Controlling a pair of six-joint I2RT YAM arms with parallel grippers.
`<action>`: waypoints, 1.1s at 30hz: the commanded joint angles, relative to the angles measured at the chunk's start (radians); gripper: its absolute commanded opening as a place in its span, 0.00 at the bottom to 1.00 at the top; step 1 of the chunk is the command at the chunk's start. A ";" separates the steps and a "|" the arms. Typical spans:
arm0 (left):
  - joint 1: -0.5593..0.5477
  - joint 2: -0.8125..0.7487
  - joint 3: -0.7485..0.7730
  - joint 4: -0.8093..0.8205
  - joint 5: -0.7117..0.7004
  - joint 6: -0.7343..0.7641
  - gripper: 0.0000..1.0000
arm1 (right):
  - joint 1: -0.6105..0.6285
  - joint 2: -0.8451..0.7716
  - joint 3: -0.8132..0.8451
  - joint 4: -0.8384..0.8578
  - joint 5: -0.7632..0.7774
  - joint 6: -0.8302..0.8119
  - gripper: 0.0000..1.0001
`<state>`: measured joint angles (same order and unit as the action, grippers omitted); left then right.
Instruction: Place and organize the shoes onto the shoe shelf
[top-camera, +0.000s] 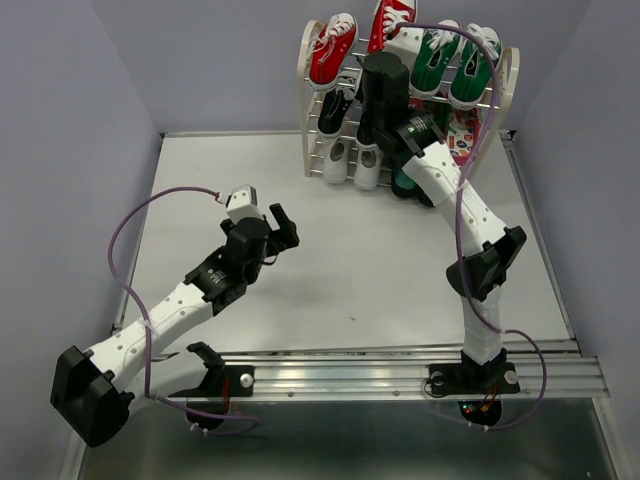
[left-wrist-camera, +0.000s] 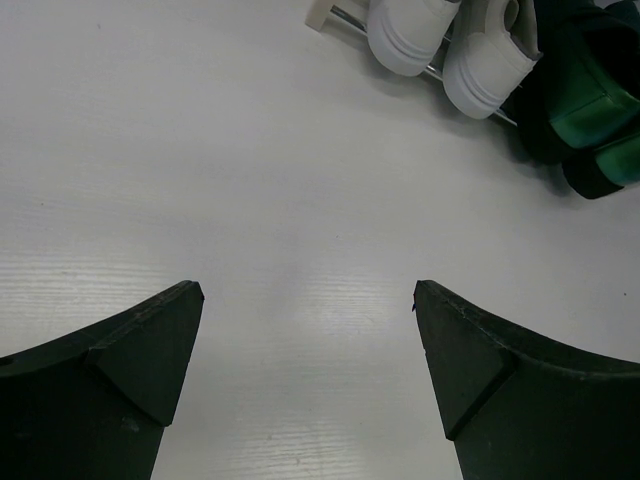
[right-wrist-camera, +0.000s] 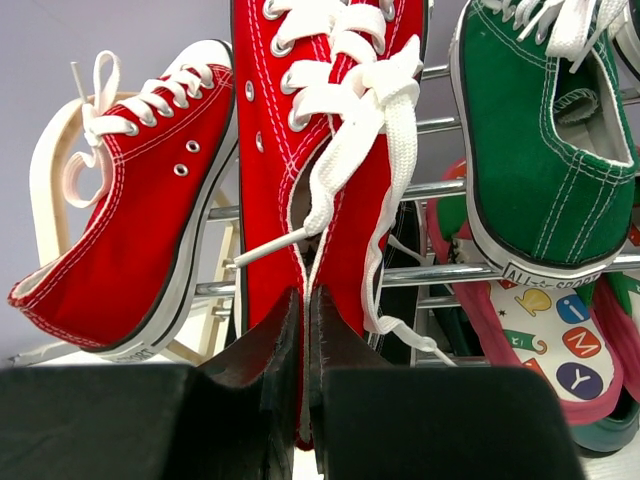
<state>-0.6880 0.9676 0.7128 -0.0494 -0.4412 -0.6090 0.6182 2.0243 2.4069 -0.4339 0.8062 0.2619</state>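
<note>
Right gripper (right-wrist-camera: 305, 300) clamps the second red sneaker (right-wrist-camera: 300, 130) at the shoe shelf (top-camera: 511, 85) top (left gripper (left-wrist-camera: 308, 295) spread, empty); next I seat it beside its mate (right-wrist-camera: 140, 210).

Loc: robot lab cell | evid: plain walls (top-camera: 70, 120), white table (top-camera: 350, 285), arms (top-camera: 170, 315) on alu rail (top-camera: 340, 375)

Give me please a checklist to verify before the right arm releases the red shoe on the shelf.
1. Right gripper shut on held red shoe: ok.
2. Held red shoe resting on shoe shelf rods: cannot tell.
3. Held shoe tilted like placed red shoe: not ok, it stands straighter.
4. Gap to green sneaker: ok.
5. Left gripper open, away from the shelf: ok.
</note>
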 joint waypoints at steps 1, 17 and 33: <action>-0.001 0.008 0.037 0.029 -0.011 0.017 0.99 | -0.012 -0.004 0.034 0.150 0.007 0.013 0.01; 0.002 0.029 0.045 0.029 -0.008 0.023 0.99 | -0.049 0.040 0.052 0.150 -0.048 0.045 0.02; 0.005 0.026 0.047 0.026 -0.008 0.020 0.99 | -0.058 0.040 0.040 0.150 -0.064 0.056 0.38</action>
<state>-0.6868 1.0000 0.7158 -0.0490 -0.4377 -0.6018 0.5629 2.0754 2.4233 -0.3283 0.7464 0.3172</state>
